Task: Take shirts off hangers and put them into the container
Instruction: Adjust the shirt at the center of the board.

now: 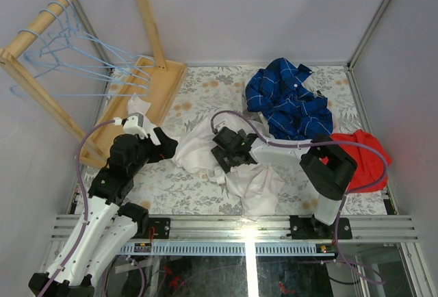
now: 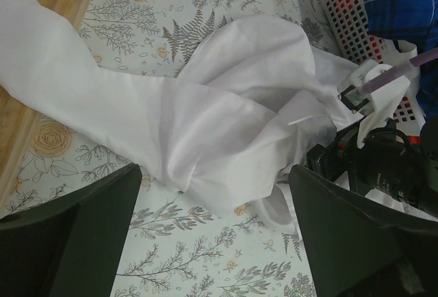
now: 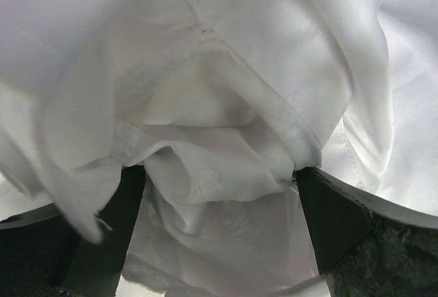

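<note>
Left arm (image 1: 102, 201): reaches forward from base, elbow bent, wrist turned toward table centre. Left gripper (image 1: 170, 148) raised, jaws wide apart.

Right arm (image 1: 328, 167): elbow folded, forearm stretched across to the left. Right gripper (image 1: 220, 159) low, pointing left, jaws spread wide.

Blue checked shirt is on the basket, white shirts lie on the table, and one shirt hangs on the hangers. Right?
No: the hangers are all bare, as the top view shows. The blue checked shirt is on the basket and the white shirts lie on the table.
</note>
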